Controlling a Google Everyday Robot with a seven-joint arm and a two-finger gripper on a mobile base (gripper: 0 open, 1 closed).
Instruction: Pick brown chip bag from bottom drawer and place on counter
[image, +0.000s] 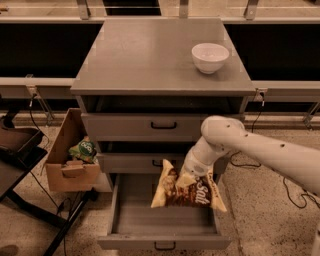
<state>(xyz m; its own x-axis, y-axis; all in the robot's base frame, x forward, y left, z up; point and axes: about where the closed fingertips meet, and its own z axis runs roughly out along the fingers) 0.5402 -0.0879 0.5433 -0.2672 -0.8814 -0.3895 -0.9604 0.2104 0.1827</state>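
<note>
The gripper (186, 176) is seen low in front of the cabinet, at the end of the white arm (260, 150) that reaches in from the right. It is clamped on the upper edge of the brown chip bag (192, 194), which hangs just below it and is held tilted. Underneath the gripper, the bottom drawer (165, 242) is pulled out, and the bag is seen over its back part. The counter (145, 55) lies well above the gripper, with a white bowl (210, 57) on it. Far to the gripper's left, a cardboard box (62, 165) holds a green snack bag (84, 149).
</note>
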